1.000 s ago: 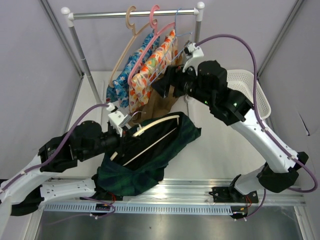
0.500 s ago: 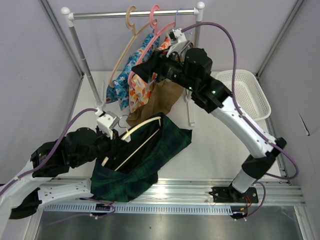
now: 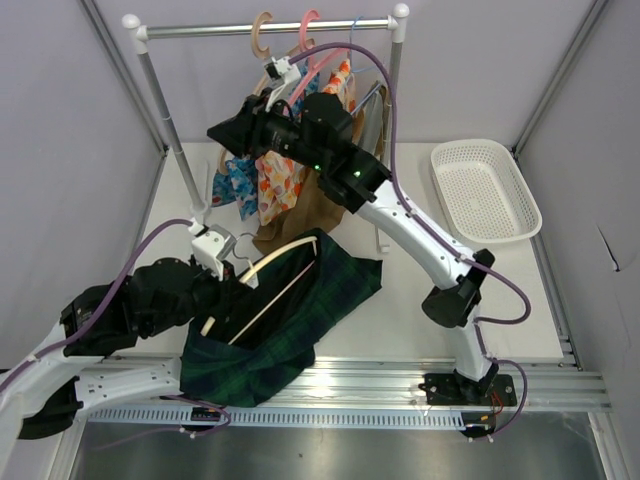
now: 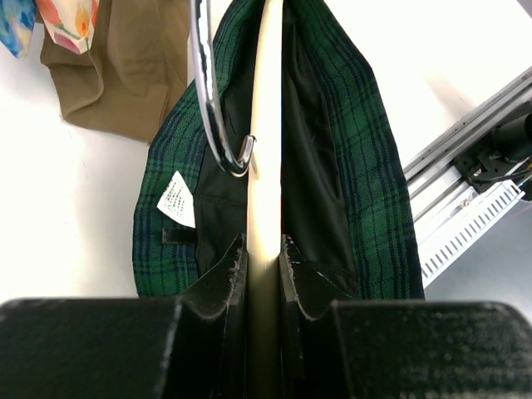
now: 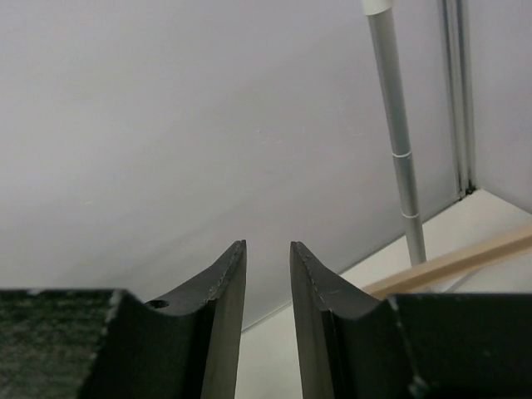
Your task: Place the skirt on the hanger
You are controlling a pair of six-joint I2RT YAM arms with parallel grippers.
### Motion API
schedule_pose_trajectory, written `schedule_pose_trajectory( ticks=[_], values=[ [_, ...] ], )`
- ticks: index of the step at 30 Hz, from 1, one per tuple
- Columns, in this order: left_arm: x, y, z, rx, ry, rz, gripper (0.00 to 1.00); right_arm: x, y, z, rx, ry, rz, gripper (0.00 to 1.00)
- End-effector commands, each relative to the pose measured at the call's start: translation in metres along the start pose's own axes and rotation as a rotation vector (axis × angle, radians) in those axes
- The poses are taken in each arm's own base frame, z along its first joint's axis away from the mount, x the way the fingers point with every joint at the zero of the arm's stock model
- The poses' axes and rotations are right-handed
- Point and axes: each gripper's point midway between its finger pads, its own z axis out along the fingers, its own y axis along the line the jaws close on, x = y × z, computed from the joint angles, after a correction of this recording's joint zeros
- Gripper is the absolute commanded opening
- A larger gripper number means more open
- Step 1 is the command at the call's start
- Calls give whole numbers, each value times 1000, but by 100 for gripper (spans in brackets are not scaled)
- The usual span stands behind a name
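The green and navy plaid skirt [image 3: 300,310] hangs draped over the cream hanger [image 3: 285,255] at the front left of the table. My left gripper [image 3: 222,292] is shut on that hanger. In the left wrist view the jaws pinch the cream hanger [image 4: 266,150] at the left gripper [image 4: 266,253], with the skirt [image 4: 366,166] spread beyond on both sides and its metal hook [image 4: 208,125] curving to the left. My right gripper [image 3: 214,132] is raised by the rack's left side. In its own view the right gripper [image 5: 268,245] is open a little, holding nothing.
The clothes rack rail [image 3: 270,28] carries a tan hanger [image 3: 262,30], a pink hanger [image 3: 308,28], floral garments [image 3: 285,170] and a brown garment [image 3: 305,215]. A white basket [image 3: 485,190] sits at the right. The rack's post [image 5: 395,125] stands ahead of the right gripper.
My right arm has swung left, from the rack's right end to in front of the hanging garments, and its jaws have narrowed. My left arm drew the hanger and skirt slightly nearer, then held still.
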Motion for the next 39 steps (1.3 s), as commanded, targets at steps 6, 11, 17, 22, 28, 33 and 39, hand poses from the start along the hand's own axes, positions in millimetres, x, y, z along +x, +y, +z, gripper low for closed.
schedule_pose_trajectory(
  ticks=[6,11,17,22,28,33,39],
  values=[
    [-15,-2,-15,26,-60,-54,0,22,-2,37,7,-49,-72,34],
    [-13,-2,-14,24,-53,-53,0,47,-12,46,102,-24,-184,36],
    [-14,-3,-14,25,-51,-46,0,70,-37,44,259,30,-296,37],
    [-14,-3,-14,27,-52,-44,0,81,-45,34,403,56,-388,36],
    [-14,-2,-15,28,-51,-40,0,82,-45,22,516,56,-446,34],
    [-14,-1,-16,25,-51,-37,0,70,-56,3,645,46,-453,33],
    [-19,2,-22,13,-70,-44,0,60,-68,-21,746,49,-460,33]
  ],
)
